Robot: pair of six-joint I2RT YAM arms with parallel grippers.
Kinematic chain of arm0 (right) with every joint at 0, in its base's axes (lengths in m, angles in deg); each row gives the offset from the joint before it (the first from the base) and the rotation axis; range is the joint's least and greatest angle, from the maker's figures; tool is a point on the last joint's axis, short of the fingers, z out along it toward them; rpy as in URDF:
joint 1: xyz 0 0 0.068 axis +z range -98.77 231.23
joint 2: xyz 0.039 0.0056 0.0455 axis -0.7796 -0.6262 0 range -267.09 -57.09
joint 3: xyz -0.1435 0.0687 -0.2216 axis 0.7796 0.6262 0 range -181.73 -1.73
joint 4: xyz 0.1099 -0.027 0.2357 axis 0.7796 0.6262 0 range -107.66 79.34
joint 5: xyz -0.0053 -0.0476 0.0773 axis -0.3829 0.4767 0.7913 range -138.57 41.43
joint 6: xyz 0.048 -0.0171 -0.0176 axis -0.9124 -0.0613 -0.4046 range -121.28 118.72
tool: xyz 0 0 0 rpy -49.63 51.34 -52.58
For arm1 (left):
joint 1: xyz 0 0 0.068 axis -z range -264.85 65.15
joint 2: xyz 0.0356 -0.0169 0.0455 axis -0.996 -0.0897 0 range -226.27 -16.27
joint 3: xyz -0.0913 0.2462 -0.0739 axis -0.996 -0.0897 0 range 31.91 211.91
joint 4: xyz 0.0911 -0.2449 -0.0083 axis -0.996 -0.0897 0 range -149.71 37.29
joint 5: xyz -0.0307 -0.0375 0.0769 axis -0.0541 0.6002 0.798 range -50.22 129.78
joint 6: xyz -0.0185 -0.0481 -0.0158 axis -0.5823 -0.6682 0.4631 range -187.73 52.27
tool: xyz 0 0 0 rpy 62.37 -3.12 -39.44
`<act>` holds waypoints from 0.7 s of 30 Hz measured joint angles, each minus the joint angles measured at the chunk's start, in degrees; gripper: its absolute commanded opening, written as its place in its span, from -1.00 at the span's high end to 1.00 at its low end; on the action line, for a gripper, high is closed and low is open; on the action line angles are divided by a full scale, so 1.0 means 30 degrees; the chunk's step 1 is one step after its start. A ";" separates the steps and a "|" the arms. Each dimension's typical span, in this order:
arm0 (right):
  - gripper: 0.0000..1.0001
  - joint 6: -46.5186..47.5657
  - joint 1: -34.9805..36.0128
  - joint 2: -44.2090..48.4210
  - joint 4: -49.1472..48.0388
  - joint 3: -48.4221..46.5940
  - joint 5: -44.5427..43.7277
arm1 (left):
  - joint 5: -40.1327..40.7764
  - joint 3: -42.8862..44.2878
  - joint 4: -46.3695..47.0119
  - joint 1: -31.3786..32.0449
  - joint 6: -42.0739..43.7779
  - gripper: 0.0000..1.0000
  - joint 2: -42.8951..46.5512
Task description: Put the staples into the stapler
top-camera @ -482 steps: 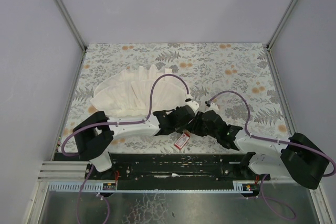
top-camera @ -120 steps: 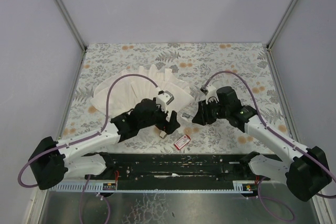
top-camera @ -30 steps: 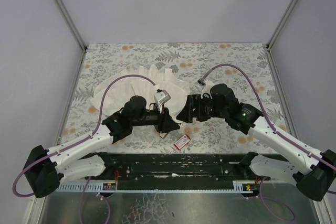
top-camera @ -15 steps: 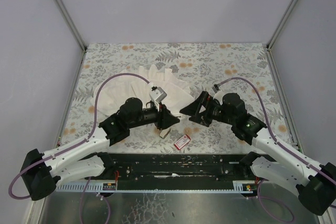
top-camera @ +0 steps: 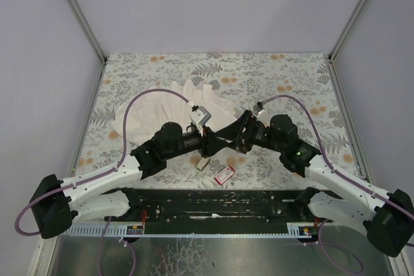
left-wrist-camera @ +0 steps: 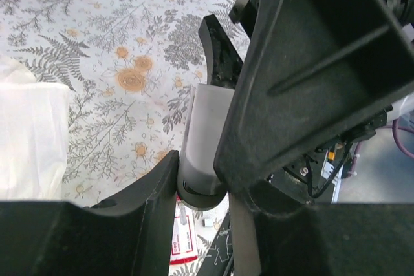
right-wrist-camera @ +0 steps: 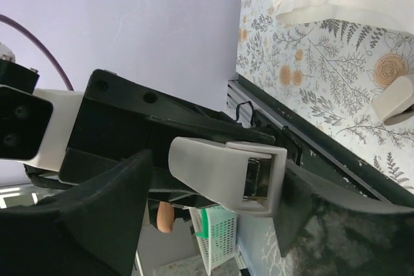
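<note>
A pale grey stapler (right-wrist-camera: 226, 171) hangs above the table with my left gripper (top-camera: 210, 141) shut on it; in the left wrist view the stapler (left-wrist-camera: 202, 150) is pinched between the two black fingers (left-wrist-camera: 145, 192). My right gripper (top-camera: 228, 136) meets it from the right and stands open. Its fingers straddle the stapler's free end: one pad (right-wrist-camera: 304, 198) is against it and the other (right-wrist-camera: 129, 179) is a little apart. The red staple box (top-camera: 224, 174) lies on the table below, near the front edge, also in the left wrist view (left-wrist-camera: 180, 245). No staple strip can be made out.
A pale beige inner tray (top-camera: 204, 163) lies just left of the red box. The big white pleated cloth (top-camera: 171, 113) is spread behind the left arm. The black rail (top-camera: 213, 202) runs along the table's near edge.
My right gripper has swung left to the left gripper and now straddles the stapler, its jaws narrower than half a second ago. The left gripper shifted slightly right, still holding the stapler.
</note>
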 measured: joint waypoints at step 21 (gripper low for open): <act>1.00 -0.1698 0.0335 0.1319 -0.1865 0.2200 -0.2528 | 0.0000 -0.0029 -0.0036 0.0051 -0.0714 -1.00 0.1501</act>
